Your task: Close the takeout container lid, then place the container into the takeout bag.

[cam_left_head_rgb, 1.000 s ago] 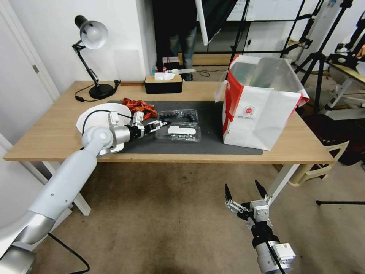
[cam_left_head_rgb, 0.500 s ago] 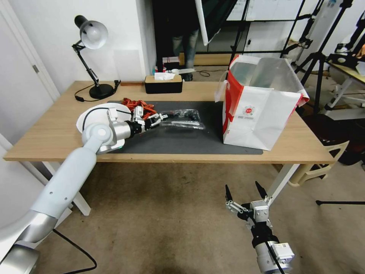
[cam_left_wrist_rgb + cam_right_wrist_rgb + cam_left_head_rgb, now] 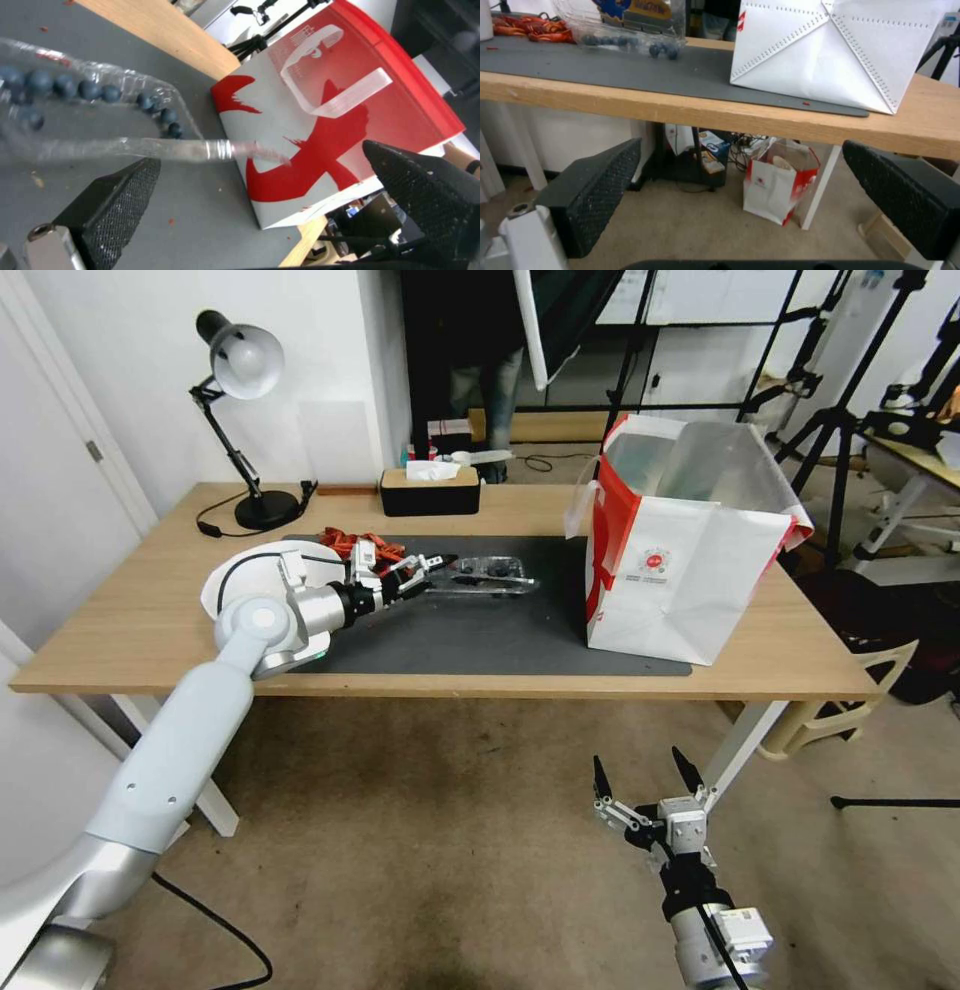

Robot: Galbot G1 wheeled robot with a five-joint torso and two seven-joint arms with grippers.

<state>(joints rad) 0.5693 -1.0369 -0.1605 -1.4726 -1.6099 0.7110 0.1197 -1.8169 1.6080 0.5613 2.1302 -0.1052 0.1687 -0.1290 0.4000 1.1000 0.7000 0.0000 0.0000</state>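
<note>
Left gripper (image 3: 430,567), fingers spread, pushes the lid (image 3: 487,582) up over the berry container (image 3: 490,567) on the grey mat (image 3: 470,635); a slip could let it spring back. Bag (image 3: 690,560) stands further right. Right gripper (image 3: 640,770) hangs open below the table.

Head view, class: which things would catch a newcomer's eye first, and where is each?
The takeout bag stands tall on the dark mat's right end, white with red sides, its top open. Left of it the left gripper, jaws apart, reaches to the takeout container of dark berries on the mat. The right gripper hangs low in front of the table, jaws spread wide.
</note>
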